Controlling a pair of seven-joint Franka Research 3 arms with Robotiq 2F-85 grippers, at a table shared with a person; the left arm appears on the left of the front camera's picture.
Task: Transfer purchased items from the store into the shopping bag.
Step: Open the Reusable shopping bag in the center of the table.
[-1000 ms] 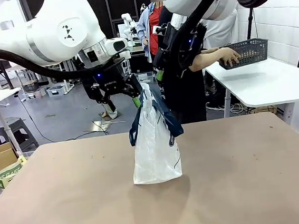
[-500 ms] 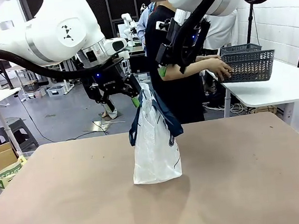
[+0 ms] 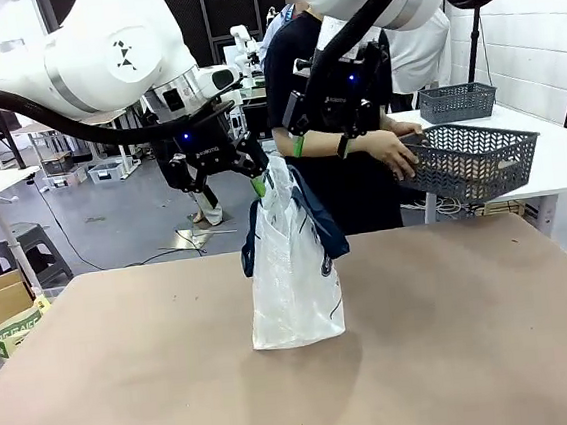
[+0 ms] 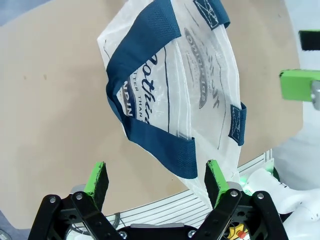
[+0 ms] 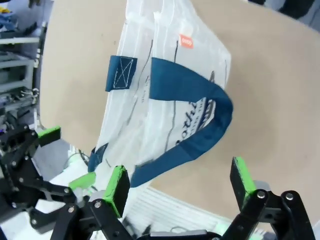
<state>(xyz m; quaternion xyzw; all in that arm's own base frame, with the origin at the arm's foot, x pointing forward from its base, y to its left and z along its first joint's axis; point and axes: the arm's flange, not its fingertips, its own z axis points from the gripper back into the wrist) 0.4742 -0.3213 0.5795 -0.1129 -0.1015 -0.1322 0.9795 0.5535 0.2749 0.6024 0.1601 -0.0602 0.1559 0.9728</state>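
- Hovering wide open at the bag's top edge, the left gripper [image 3: 229, 190] is gripping nothing. In its wrist view, the left gripper [image 4: 156, 185] is showing both green pads well apart, with a navy strap [image 4: 145, 115] looping just ahead of the gap between them.
- Standing upright on the table [image 3: 128, 368], directly below and between the two claws, the shopping bag [image 3: 293, 292] is keeping its mouth nearly flat. Its straps are drooping down either side.
- Hanging just past the bag's far top corner, the right gripper [image 3: 319, 147] is also spread wide and empty. The other strap [image 5: 200, 115] is curving just beyond its open fingers.
- Carrying the store [image 3: 474, 159] beyond the right claw, the person's hand [image 3: 388, 152] is holding the basket in the air, well apart from the bag. Its contents are too dim to tell apart.
- Judging the step: each claw is lining up on its own strap. For a good grasp, each strap should be sitting fully between the pads before closing, clear of the thin bag wall.
- Judging the follow-up: drawing the straps apart evenly should be opening the mouth; pulling on one side only could be tipping the light bag.
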